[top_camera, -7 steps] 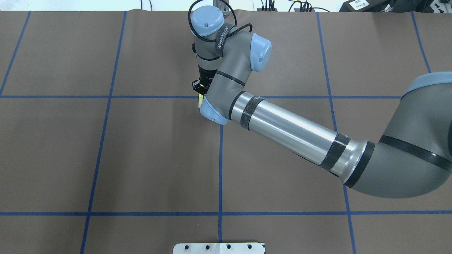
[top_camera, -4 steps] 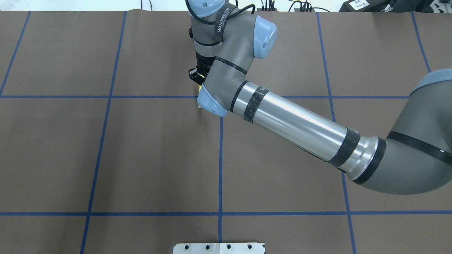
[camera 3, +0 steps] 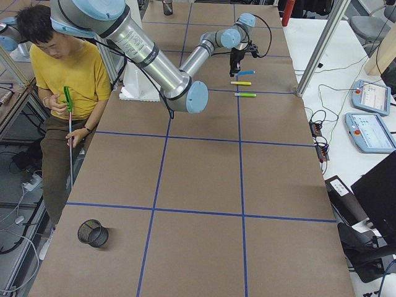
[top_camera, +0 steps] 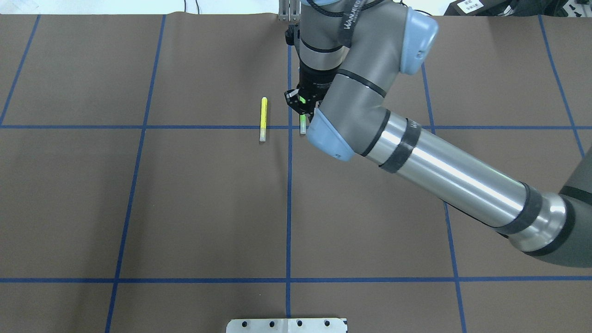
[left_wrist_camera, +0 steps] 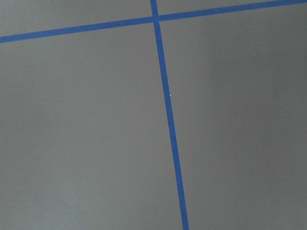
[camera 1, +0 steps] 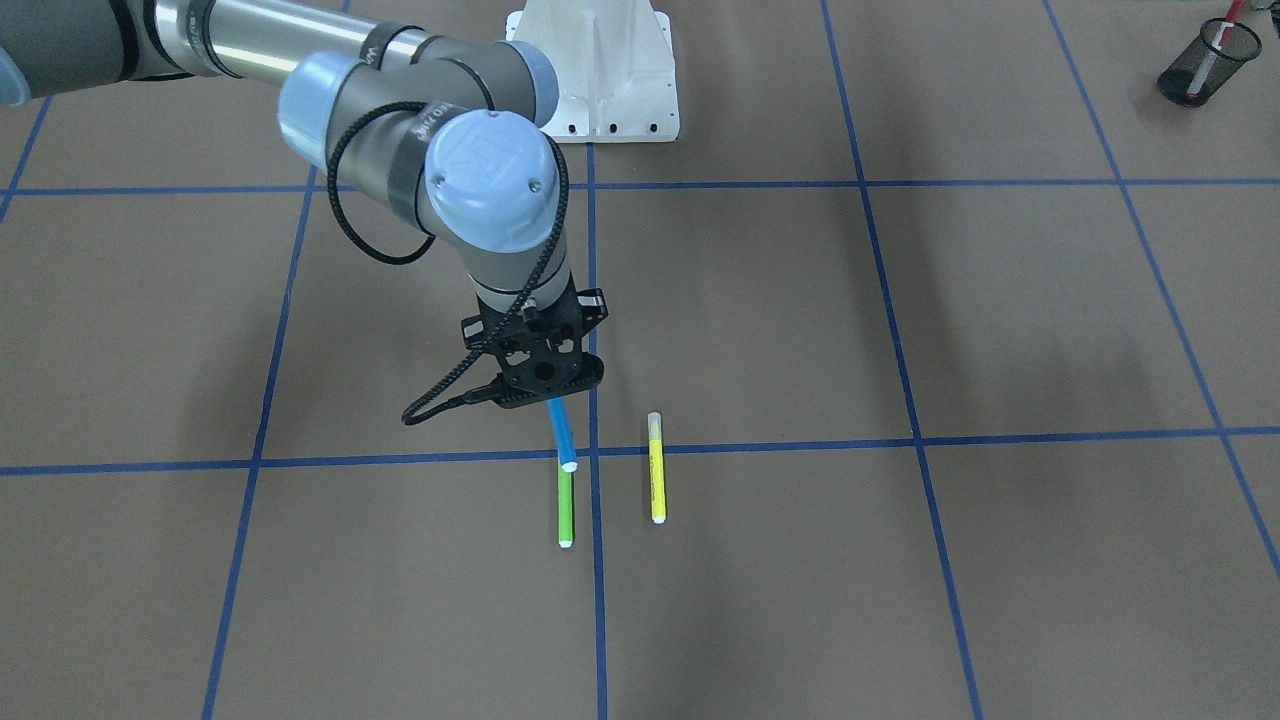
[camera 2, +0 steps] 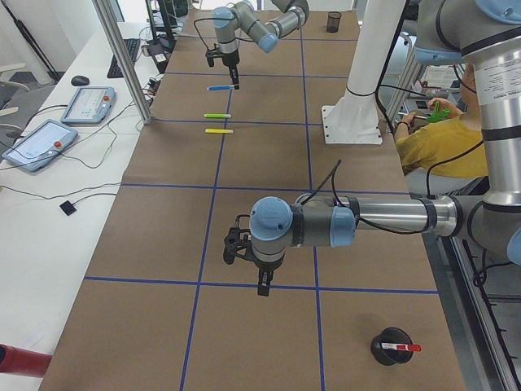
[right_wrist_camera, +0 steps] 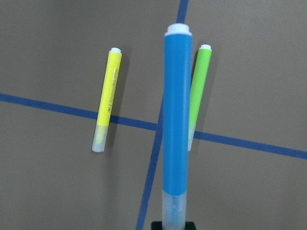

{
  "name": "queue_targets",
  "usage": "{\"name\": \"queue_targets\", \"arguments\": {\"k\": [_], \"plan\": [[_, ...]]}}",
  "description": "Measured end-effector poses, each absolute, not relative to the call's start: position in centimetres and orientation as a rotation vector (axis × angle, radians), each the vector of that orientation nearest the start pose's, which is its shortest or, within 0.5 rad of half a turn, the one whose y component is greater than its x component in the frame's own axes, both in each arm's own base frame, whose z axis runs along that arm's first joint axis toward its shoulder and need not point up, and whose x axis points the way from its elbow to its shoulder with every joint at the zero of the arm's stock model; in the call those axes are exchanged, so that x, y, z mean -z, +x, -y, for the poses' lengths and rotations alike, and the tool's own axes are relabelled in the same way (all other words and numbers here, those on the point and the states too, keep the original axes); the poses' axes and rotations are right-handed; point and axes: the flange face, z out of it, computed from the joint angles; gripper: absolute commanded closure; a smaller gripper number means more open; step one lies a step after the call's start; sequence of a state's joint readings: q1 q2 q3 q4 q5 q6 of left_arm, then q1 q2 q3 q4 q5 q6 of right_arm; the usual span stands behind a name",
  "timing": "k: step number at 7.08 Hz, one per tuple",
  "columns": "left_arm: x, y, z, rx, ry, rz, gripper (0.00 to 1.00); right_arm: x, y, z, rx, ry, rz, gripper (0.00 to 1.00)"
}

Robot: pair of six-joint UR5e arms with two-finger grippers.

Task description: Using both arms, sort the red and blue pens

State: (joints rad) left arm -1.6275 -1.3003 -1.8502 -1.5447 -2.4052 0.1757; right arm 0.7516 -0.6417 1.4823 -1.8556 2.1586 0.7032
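Change: the right arm is shifted toward the robot's right compared with a second ago. The yellow marker, hidden under the arm then, is now exposed.
Right hand: clamped on the clear-cap end of the blue pen.
Blue pen: held off the bench, about level, white end pointing out from the fingers, above the green marker. No contact is seen.
Left hand: hung over bare bench, well apart from the markers. Whether it is apart or together cannot be told.
Red pen: stood in the mesh cup at the robot's left end, so it is judged sorted.
Meaning: the pick is judged done and the carry begun. Only the blue drop-off is left.
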Motion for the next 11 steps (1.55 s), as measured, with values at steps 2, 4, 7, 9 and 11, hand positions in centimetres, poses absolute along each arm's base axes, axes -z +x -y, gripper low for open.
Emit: {"name": "queue_targets", "arguments": {"k": [2, 4, 7, 9, 11], "plan": [[-63.8, -8.1, 37.3, -0.108, 0.082, -0.831, 0.00, -19.6, -41.4, 52.4, 0.336, 0.027, 0.770, 1.00], [-63.9, -8.1, 37.1, -0.108, 0.080, -0.833, 0.00, -25.7, -35.4, 50.6, 0.419, 0.060, 0.736, 1.00], [-64.0, -8.0, 37.0, -0.109, 0.079, -0.833, 0.00, -35.6, -27.1, 46.0, 0.589, 0.060, 0.643, 1.00], [-64.0, -8.0, 37.0, -0.111, 0.084, -0.833, 0.00, -42.8, -20.3, 41.3, 0.690, 0.024, 0.551, 1.00], [-64.0, -8.0, 37.0, -0.115, 0.091, -0.832, 0.00, -48.4, -13.1, 35.4, 0.774, -0.045, 0.475, 1.00]]}}
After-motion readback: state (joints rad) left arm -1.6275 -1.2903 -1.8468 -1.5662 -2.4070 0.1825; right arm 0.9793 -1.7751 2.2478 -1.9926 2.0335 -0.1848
